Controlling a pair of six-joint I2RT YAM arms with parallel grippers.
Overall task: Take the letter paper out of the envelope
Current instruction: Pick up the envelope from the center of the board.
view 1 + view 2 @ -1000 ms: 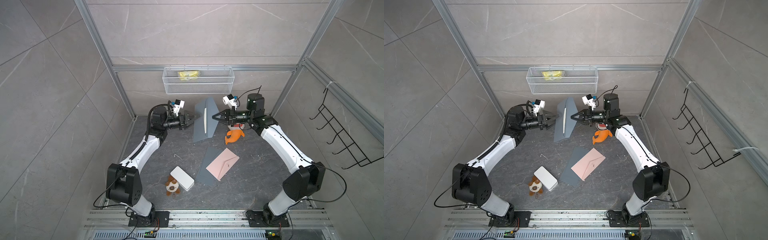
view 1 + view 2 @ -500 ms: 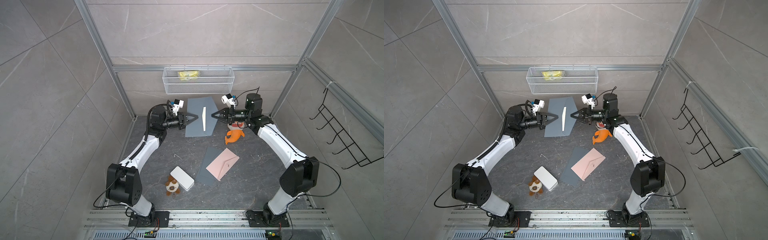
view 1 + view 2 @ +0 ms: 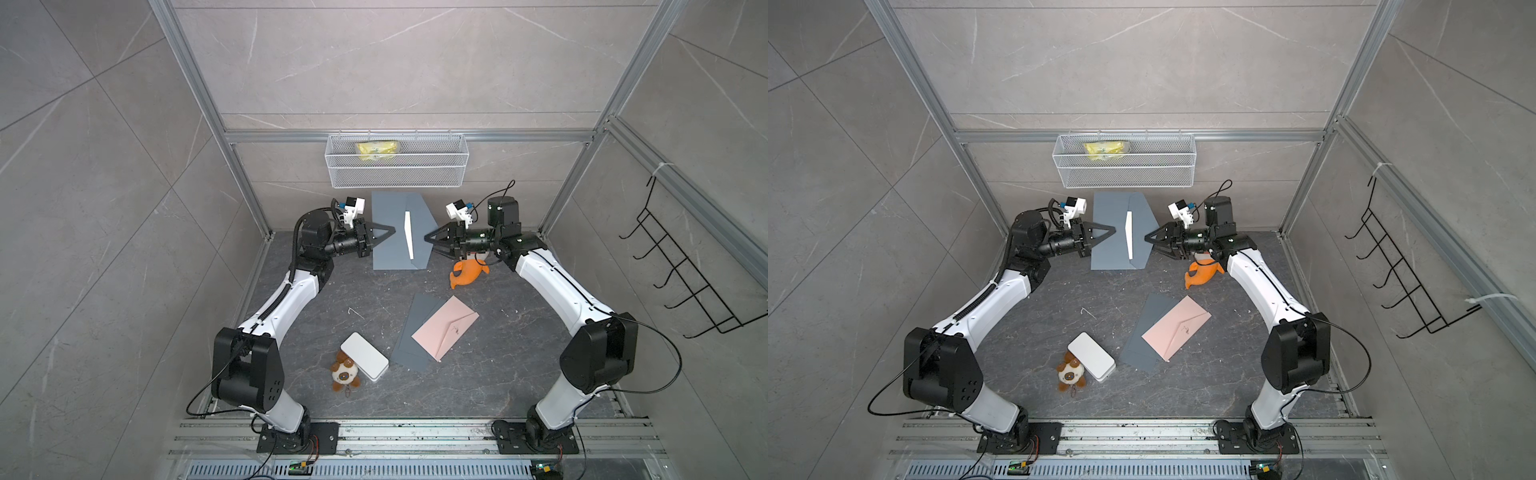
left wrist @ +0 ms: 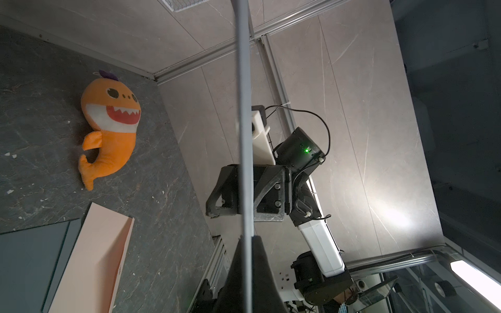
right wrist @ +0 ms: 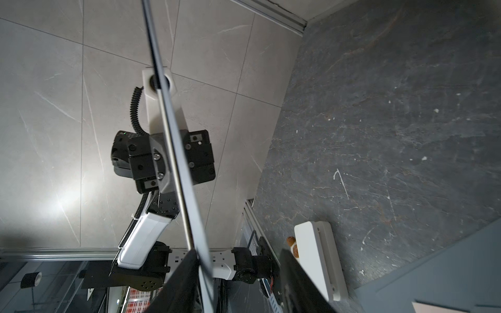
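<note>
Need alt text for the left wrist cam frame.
A grey envelope, seen edge-on as a thin strip, is clamped in the left tool; the right tool faces it with jaws open. On the dark floor beyond lie an orange shark plush and a pink envelope.

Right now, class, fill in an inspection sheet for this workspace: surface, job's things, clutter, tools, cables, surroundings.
Surface: dark tabletop, white specks.
Job's things: grey envelope held off the table; white letter paper showing.
Clutter: pink envelope on grey sheets, white box, brown plush, orange plush.
Tools: left tool shut on grey envelope; right tool open at its opposite edge.
Cables: black loops beside both bases.
Surroundings: wire basket holding yellow packet; black wall rack.
</note>
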